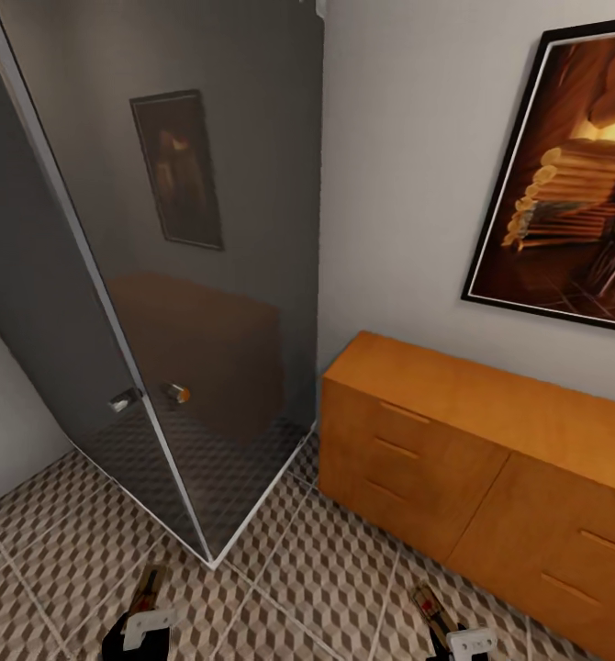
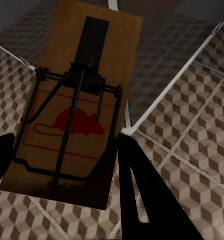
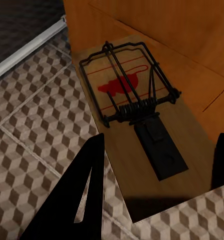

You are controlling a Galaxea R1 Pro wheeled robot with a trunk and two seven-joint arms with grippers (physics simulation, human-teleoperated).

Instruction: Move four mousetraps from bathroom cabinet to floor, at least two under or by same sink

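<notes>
In the head view each gripper at the bottom edge carries a mousetrap over the cube-patterned bathroom floor (image 1: 326,569). My left gripper (image 1: 147,604) is shut on a mousetrap (image 1: 150,584). In the left wrist view that mousetrap (image 2: 76,100), a brown board with dark wire and a red mouse print, sits between the black fingers (image 2: 142,195). My right gripper (image 1: 435,619) is shut on a second mousetrap (image 1: 425,600). The right wrist view shows this mousetrap (image 3: 137,120) between its fingers (image 3: 86,190), close to the orange-brown cabinet (image 1: 491,441). The sink is out of view.
A glass shower enclosure (image 1: 179,275) with a metal frame and a small knob (image 1: 175,393) stands at the left, its corner reaching toward me. The cabinet stands against the white wall under a framed picture (image 1: 574,174). Tiled floor lies between enclosure and cabinet.
</notes>
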